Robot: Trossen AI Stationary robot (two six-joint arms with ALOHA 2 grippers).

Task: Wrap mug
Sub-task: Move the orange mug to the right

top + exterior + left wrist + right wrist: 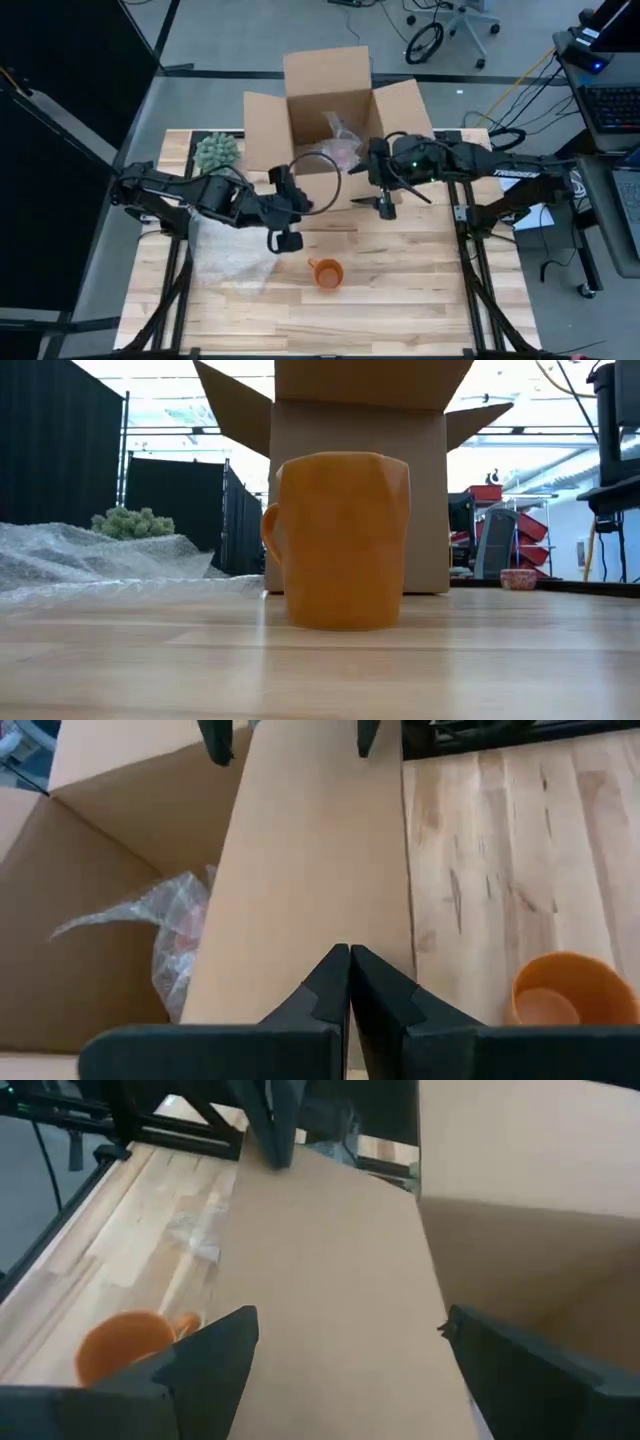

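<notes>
The orange mug (326, 272) stands bare and upright on the table (420, 300), in front of the open cardboard box (325, 110). The bubble wrap (228, 255) lies apart to its left (so wrapping looks unstarted). The left gripper (349, 982), fingers together, and the right gripper (345, 1345), fingers apart, both hover at the box; next, one must fetch the wrap.

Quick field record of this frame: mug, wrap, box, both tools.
mug: orange ceramic mug, upright on wooden table, unwrapped
wrap: clear bubble wrap sheet on table's left side, apart from mug
box: open brown cardboard box at table's back, a wrapped item inside
left tool: shut, empty, over box's front flap
right tool: open, empty, over box's front flap
</notes>
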